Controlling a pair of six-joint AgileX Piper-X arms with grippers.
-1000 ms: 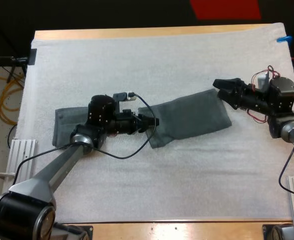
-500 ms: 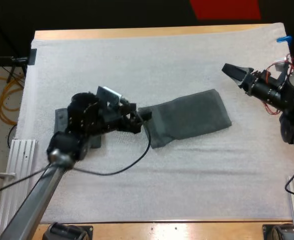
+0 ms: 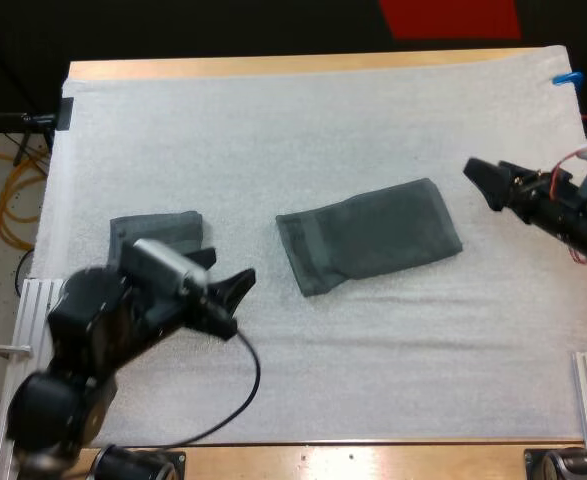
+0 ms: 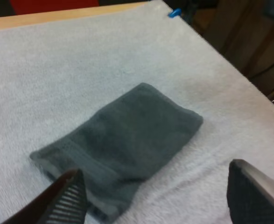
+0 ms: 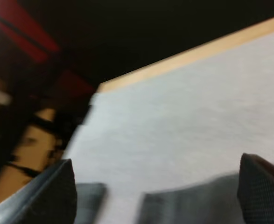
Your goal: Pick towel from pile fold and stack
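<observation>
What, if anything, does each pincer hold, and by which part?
Nothing is held. The left pincer and the right pincer both stand open, clear of the folded towel lying flat on the mat.

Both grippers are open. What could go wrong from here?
The folded towel lies apart from the left towel; lifted by one edge, it may fall open.
</observation>
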